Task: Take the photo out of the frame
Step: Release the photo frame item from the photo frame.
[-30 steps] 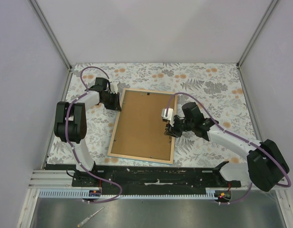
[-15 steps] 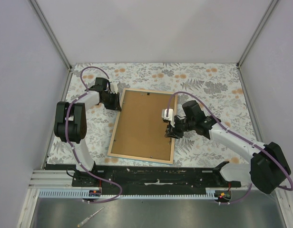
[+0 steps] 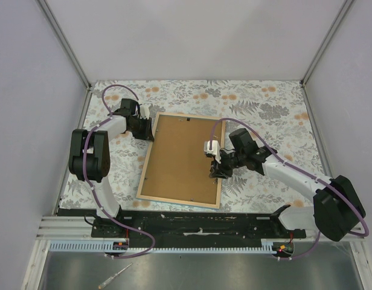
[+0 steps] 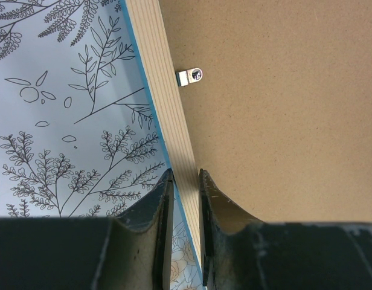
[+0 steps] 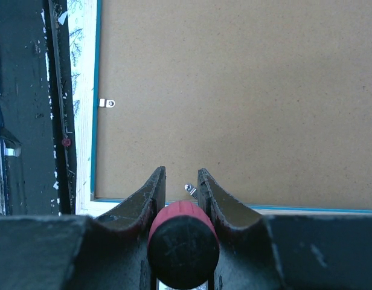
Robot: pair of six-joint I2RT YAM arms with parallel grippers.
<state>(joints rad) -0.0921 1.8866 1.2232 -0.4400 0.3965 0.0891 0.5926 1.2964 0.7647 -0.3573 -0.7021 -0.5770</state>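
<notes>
Pinching the frame point(image 4: 168, 121), left gripper point(image 4: 185, 175); right gripper point(image 5: 180, 172) clasps red-handled tool point(image 5: 183, 232).

Robot test cell in a lab, not a lived-in room.

- Plain pale panel walls point(image 3: 192, 36) close the far side and both flanks beyond the left gripper point(image 3: 151, 129) and right gripper point(image 3: 215, 173). Bare aluminium corner posts point(image 3: 65, 42) join them.
- Floral-print table cover point(image 3: 264, 103) lies under both grippers.
- Nearward of the grippers: black mounting rail point(image 3: 192, 219) carrying both arm bases, aluminium extrusion point(image 3: 53, 228), white slotted cable duct point(image 3: 192, 248), and purple cables point(image 3: 121, 87) looped loose.
- Nearer still, bare sheet metal point(image 3: 204, 272) with a small hand tool point(image 3: 115, 277) lying on it.
</notes>
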